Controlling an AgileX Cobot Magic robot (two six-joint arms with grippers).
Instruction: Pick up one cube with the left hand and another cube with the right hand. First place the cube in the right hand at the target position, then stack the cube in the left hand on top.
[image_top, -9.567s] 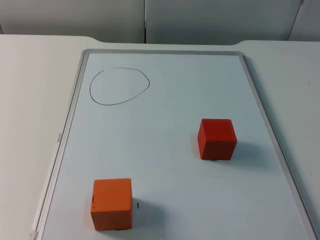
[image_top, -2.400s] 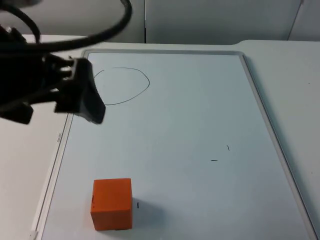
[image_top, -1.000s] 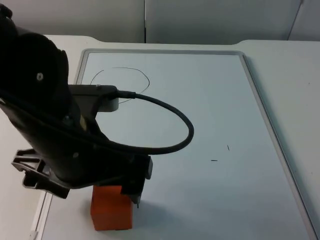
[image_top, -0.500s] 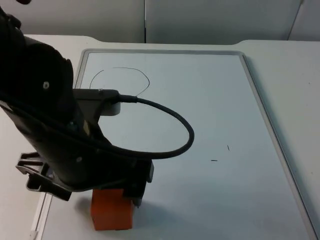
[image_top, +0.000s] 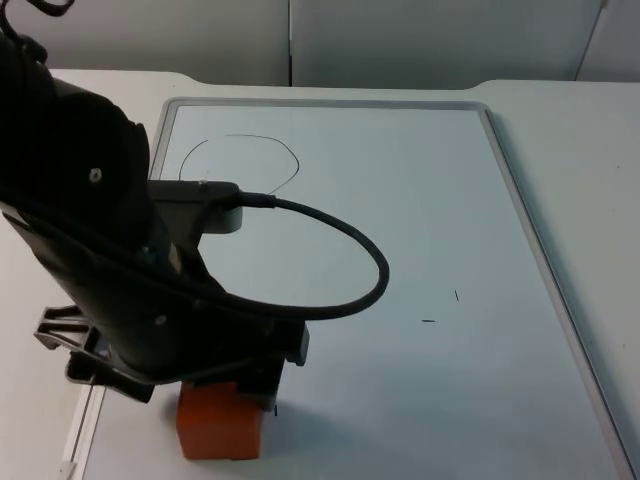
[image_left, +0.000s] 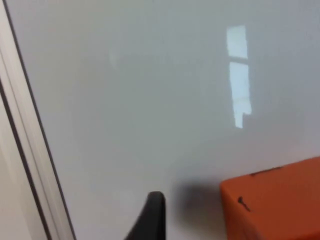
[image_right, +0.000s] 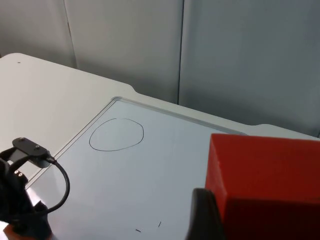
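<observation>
Orange cube, seemingly light and rigid, suits gripping on 2 opposite flat faces; left gripper straddles it, finger state unclear, while right gripper clamps red cube.

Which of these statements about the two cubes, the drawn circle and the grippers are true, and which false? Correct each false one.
1. The red cube is held up in the right gripper. True.
2. The orange cube lies inside the drawn circle. False: it sits at the whiteboard's near end, far from the circle.
3. The left gripper is down at the orange cube. True.
4. A cube already stands in the circle. False: the circle is bare.
</observation>
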